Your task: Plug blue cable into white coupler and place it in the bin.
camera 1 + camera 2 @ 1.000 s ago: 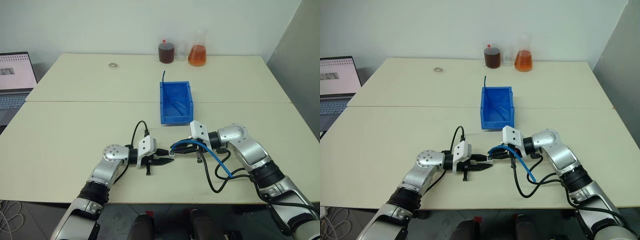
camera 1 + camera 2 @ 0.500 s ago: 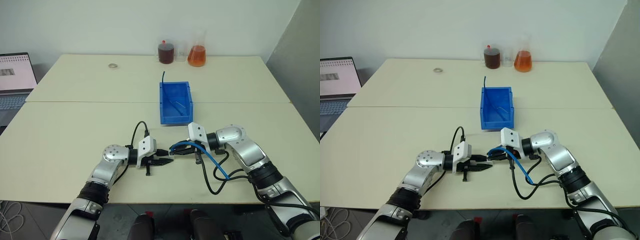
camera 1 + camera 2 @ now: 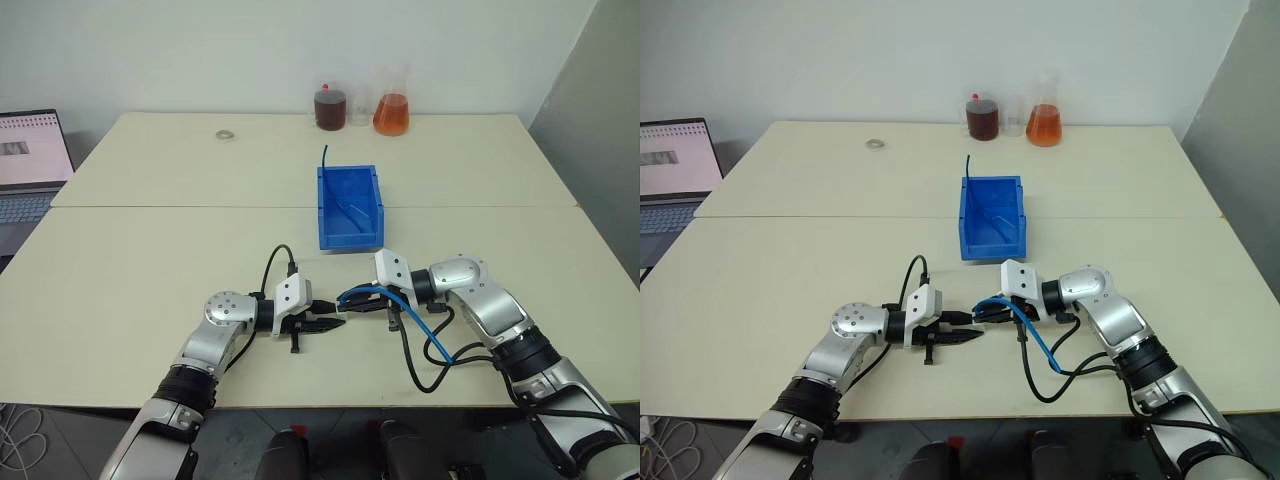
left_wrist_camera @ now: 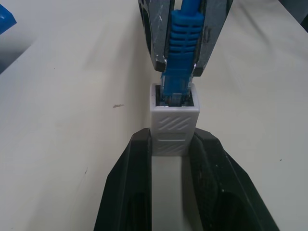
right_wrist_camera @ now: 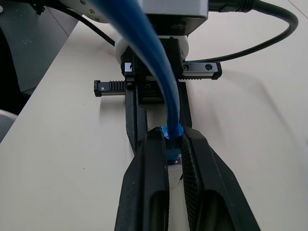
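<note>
Plug and socket meet just above the table [image 3: 150, 260], in front of the bin [image 3: 350, 205]. The left gripper [image 4: 168, 159] pinches the white coupler [image 4: 172, 127] between its fingers, open end facing the other arm. The right gripper [image 4: 185, 62] is clamped on the blue cable [image 4: 184, 29] right at its boot, and the clear plug looks partly entered into the coupler's mouth. The rest of the cord loops beside the right arm. To finish well, I'd judge the right hand should push straight along the coupler's axis, without tilting, while the left holds firm until the latch seats.
</note>
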`<move>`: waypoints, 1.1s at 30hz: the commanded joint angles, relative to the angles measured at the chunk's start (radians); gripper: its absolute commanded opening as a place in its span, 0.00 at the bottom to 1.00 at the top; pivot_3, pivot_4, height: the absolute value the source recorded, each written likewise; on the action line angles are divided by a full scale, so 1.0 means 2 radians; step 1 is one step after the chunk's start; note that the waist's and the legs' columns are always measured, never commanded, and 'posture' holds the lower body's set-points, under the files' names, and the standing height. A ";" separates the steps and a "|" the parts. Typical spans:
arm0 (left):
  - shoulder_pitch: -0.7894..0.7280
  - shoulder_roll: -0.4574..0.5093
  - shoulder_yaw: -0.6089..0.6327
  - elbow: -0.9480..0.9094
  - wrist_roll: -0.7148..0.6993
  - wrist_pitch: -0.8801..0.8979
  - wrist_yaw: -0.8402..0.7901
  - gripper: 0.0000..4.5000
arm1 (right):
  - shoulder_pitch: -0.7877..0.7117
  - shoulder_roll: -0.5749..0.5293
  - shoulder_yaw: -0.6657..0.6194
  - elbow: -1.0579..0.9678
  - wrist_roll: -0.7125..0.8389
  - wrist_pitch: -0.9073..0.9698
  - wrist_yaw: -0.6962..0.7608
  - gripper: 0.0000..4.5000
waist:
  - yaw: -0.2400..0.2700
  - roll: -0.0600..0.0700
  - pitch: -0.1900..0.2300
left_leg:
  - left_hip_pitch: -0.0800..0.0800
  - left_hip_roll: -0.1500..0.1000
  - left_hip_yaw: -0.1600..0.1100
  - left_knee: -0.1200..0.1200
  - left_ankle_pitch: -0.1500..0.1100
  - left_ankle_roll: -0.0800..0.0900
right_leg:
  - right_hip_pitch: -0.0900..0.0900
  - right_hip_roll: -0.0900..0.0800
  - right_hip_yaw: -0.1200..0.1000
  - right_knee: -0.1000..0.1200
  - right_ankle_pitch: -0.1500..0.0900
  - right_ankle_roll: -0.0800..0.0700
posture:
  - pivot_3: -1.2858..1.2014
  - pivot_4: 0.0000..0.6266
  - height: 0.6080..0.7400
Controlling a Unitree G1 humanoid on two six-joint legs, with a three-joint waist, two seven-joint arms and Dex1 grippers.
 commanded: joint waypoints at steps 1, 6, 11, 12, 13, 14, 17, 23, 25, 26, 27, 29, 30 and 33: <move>0.011 0.005 0.001 -0.020 -0.013 0.016 -0.015 0.35 | 0.017 -0.005 0.016 0.023 -0.028 0.022 -0.004 0.03 | 0.000 0.000 0.000 | 0.000 0.000 0.000 0.000 0.000 0.000 | 0.000 0.000 0.000 0.000 0.000 0.000 | 0.52 0.24 1.00; 0.020 0.014 0.009 -0.044 -0.024 0.033 -0.017 0.62 | 0.012 -0.009 -0.003 0.000 -0.013 0.045 -0.008 0.03 | 0.000 0.000 0.000 | 0.000 0.000 0.000 0.000 0.000 0.000 | 0.000 0.000 0.000 0.001 0.000 0.000 | 0.52 0.24 1.00; 0.053 0.039 0.043 -0.110 -0.049 0.088 0.012 0.89 | 0.007 -0.012 -0.051 -0.073 0.038 0.133 -0.029 0.03 | -0.001 0.000 0.000 | 0.000 0.000 0.000 0.000 0.000 0.000 | 0.000 0.000 0.000 0.001 0.000 0.000 | 0.52 0.24 1.00; 0.061 0.044 0.054 -0.133 -0.056 0.105 0.024 0.92 | 0.000 -0.009 -0.069 -0.090 0.055 0.164 -0.041 0.03 | -0.001 0.000 0.000 | 0.000 0.000 0.000 0.000 0.000 0.000 | 0.000 0.000 0.000 0.001 0.000 0.000 | 0.52 0.24 1.00; 0.068 0.050 0.068 -0.160 -0.065 0.125 0.040 0.97 | -0.013 -0.006 -0.091 -0.103 0.075 0.200 -0.056 0.03 | -0.001 0.000 0.001 | -0.001 0.000 0.000 0.000 0.000 0.000 | -0.001 0.000 0.000 0.001 0.000 0.000 | 0.52 0.24 1.00; 0.075 0.053 0.079 -0.185 -0.072 0.141 0.054 1.00 | -0.023 -0.004 -0.109 -0.114 0.090 0.229 -0.069 0.03 | -0.001 0.000 0.001 | -0.001 0.000 -0.001 0.000 0.000 0.000 | -0.001 0.000 0.000 0.001 0.000 0.000 | 0.52 0.24 1.00; 0.087 0.054 0.116 -0.265 -0.095 0.200 0.115 1.00 | -0.074 0.008 -0.165 -0.121 0.132 0.318 -0.121 0.03 | -0.001 0.000 0.002 | -0.001 0.000 -0.001 0.001 0.000 0.000 | -0.001 0.000 0.000 0.002 0.000 0.000 | 0.52 0.24 1.00; 0.064 -0.001 0.154 -0.392 -0.114 0.305 0.280 1.00 | -0.203 0.054 -0.226 -0.004 0.136 0.399 -0.236 0.03 | -0.001 -0.001 0.002 | -0.001 0.000 -0.001 0.000 0.000 0.000 | -0.001 0.000 0.000 0.002 0.000 0.000 | 0.52 0.24 1.00; 0.051 -0.024 0.156 -0.408 -0.115 0.324 0.323 1.00 | -0.228 0.061 -0.218 0.048 0.112 0.365 -0.254 0.03 | -0.001 -0.001 0.002 | -0.001 0.000 -0.001 0.000 0.000 0.000 | -0.001 0.000 0.000 0.001 0.000 0.000 | 0.52 0.24 1.00; 0.046 -0.033 0.156 -0.412 -0.114 0.333 0.340 1.00 | -0.237 0.063 -0.211 0.071 0.102 0.346 -0.256 0.03 | -0.001 -0.002 0.002 | -0.001 0.000 -0.001 0.000 0.000 0.000 | -0.001 0.000 0.000 0.001 0.000 0.000 | 0.52 0.24 1.00; 0.042 -0.044 0.153 -0.412 -0.107 0.338 0.361 1.00 | -0.248 0.068 -0.204 0.104 0.089 0.325 -0.260 0.03 | -0.001 -0.002 0.002 | -0.001 0.000 -0.001 0.000 0.000 0.000 | -0.001 0.000 0.000 0.001 0.000 0.000 | 0.52 0.24 1.00; 0.038 -0.059 0.150 -0.411 -0.095 0.344 0.393 1.00 | -0.264 0.076 -0.190 0.156 0.067 0.287 -0.261 0.18 | 0.000 -0.002 0.002 | -0.002 0.000 -0.001 0.000 0.000 0.000 | -0.001 -0.001 0.000 0.001 0.000 0.000 | 0.52 0.24 1.00; 0.037 -0.066 0.149 -0.412 -0.093 0.347 0.406 1.00 | -0.271 0.079 -0.183 0.178 0.056 0.268 -0.262 0.21 | 0.000 -0.002 0.002 | -0.002 0.000 0.000 0.000 0.000 0.000 | -0.001 -0.001 0.000 0.000 0.000 0.000 | 0.52 0.24 1.00; 0.034 -0.075 0.148 -0.418 -0.094 0.356 0.428 1.00 | -0.289 0.086 -0.185 0.229 0.045 0.242 -0.262 0.38 | -0.001 -0.002 0.002 | -0.002 0.000 0.000 0.000 0.000 0.000 | -0.002 -0.001 0.000 0.000 0.000 0.000 | 0.52 0.24 1.00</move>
